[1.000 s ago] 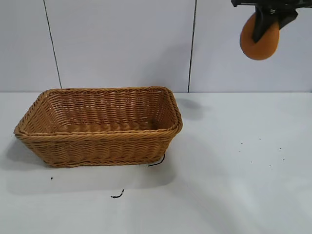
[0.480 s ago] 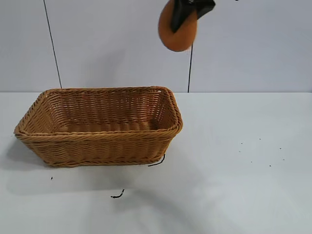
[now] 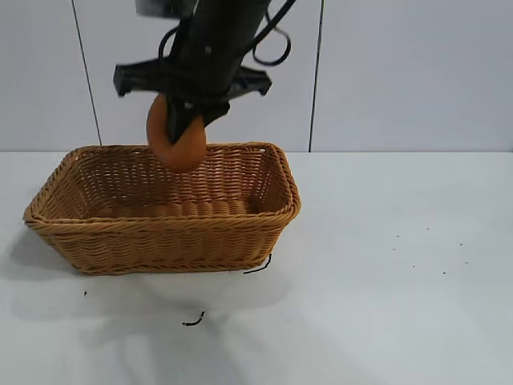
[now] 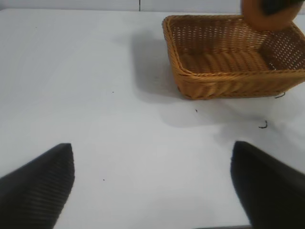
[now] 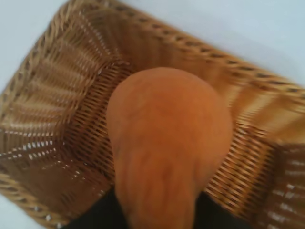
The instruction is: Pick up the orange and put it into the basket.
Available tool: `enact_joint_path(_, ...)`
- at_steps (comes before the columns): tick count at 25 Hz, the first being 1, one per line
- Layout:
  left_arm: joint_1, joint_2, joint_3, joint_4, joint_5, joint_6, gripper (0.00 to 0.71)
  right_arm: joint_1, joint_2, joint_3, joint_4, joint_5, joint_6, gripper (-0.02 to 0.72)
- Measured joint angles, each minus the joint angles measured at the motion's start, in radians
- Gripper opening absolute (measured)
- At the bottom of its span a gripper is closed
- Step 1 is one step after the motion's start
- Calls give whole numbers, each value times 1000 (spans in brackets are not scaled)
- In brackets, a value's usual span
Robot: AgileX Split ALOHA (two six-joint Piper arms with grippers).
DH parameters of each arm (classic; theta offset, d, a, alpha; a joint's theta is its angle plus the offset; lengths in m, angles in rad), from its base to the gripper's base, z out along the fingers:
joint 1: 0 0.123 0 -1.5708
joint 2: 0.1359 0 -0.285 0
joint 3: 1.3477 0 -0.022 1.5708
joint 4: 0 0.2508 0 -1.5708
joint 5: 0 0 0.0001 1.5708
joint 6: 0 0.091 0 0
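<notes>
My right gripper [image 3: 178, 127] is shut on the orange [image 3: 186, 148] and holds it just above the back part of the wicker basket [image 3: 160, 233], over its inside. In the right wrist view the orange [image 5: 167, 143] fills the middle, with the basket's woven inside [image 5: 62, 114] below it. My left gripper [image 4: 152, 181] is open and empty, low over bare table well away from the basket [image 4: 224, 76]; it is out of the exterior view. The left wrist view shows the orange [image 4: 259, 16] hanging over the basket's far side.
The white table [image 3: 385, 273] spreads to the right of and in front of the basket. A small dark scrap [image 3: 192, 322] lies in front of the basket, another [image 3: 258, 267] at its front right corner. A pale panelled wall stands behind.
My right gripper has carried the orange from the upper right leftwards and down, from high in the air to just above the basket.
</notes>
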Motion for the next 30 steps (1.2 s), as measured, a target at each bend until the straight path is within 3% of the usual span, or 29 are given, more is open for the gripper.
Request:
enact_joint_path(2,0,0,0,0,0,0,639,0,2,0,2,1,0,214)
enact_joint_path(5,0,0,0,0,0,0,639,0,2,-2,3,6,0,486)
enact_joint_path(7,0,0,0,0,0,0,639,0,2,-15,3,30,-2,621)
enact_joint_path(9,0,0,0,0,0,0,639,0,2,-47,0,71,-7,666)
enact_joint_path(19,0,0,0,0,0,0,639,-26,-1,-439,-75,335,8,694)
enact_joint_path(27,0,0,0,0,0,0,639,-108,-9,-532,-144,446,19,694)
enact_joint_path(30,0,0,0,0,0,0,639,-178,-9,-532,-165,452,19,694)
